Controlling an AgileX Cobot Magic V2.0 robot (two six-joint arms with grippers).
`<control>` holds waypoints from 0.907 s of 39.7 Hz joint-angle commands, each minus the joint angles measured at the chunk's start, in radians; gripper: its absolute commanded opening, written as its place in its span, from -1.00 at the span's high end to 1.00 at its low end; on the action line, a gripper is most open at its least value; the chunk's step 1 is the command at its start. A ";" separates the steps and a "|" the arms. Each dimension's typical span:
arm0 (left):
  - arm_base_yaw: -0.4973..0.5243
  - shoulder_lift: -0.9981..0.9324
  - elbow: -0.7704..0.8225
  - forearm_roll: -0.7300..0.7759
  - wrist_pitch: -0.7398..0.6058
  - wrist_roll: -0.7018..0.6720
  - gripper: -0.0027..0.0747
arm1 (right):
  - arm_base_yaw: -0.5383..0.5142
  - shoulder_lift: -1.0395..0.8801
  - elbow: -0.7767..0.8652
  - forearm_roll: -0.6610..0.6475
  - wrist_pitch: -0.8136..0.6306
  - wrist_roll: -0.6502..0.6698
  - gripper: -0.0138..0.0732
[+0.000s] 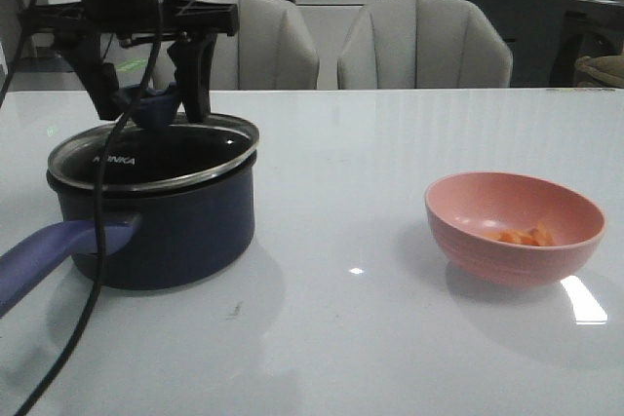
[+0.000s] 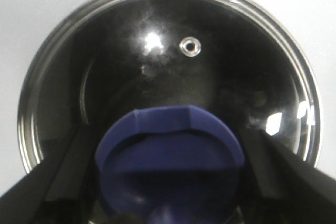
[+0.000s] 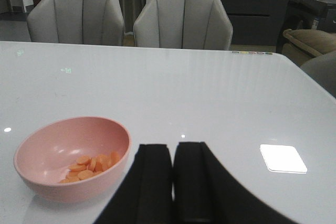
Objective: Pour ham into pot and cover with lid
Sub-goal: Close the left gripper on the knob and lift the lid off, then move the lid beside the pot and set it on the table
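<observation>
1. Ham (image 1: 524, 236) lies as a small heap of orange-pink pieces at the bottom of the pink bowl (image 1: 487, 250); in the right wrist view the pieces (image 3: 90, 165) look like thin slices and chunks gathered toward one side of the bowl's floor.
2. The pink bowl (image 3: 47, 177) stands upright on the white table (image 1: 370, 338), on the right side, well apart from the pot.
3. The pot (image 1: 185, 231) is dark navy, with a purple-blue handle (image 1: 54, 255) reaching toward the camera; it stands on the left side of the table.
4. The lid (image 1: 146, 158) rests on the pot's rim, slightly tilted, its steel rim bright and white lettering showing on the dark glass; through the glass no contents can be made out.
5. The lid (image 2: 168, 66) has a small steam vent and a blue-purple notched knob (image 2: 170, 156).
6. The left hand (image 1: 151, 94) is over the lid, its fingers (image 1: 198, 80) flanking the knob (image 1: 154, 104) on both sides; whether they press it I cannot tell.
7. The right hand (image 3: 173, 182) is held back from the bowl, its black fingers (image 3: 149, 182) brought together, holding nothing.
</observation>
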 commanded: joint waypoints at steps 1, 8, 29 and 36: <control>0.001 -0.117 -0.028 0.043 -0.040 -0.008 0.07 | -0.005 -0.020 -0.004 -0.012 -0.077 -0.003 0.30; 0.063 -0.174 -0.028 0.079 0.016 0.014 0.07 | -0.005 -0.020 -0.004 -0.012 -0.077 -0.003 0.30; 0.392 -0.315 0.346 -0.039 -0.151 0.185 0.07 | -0.005 -0.020 -0.004 -0.012 -0.077 -0.003 0.30; 0.475 -0.315 0.467 -0.066 -0.261 0.185 0.07 | -0.005 -0.020 -0.004 -0.012 -0.077 -0.003 0.30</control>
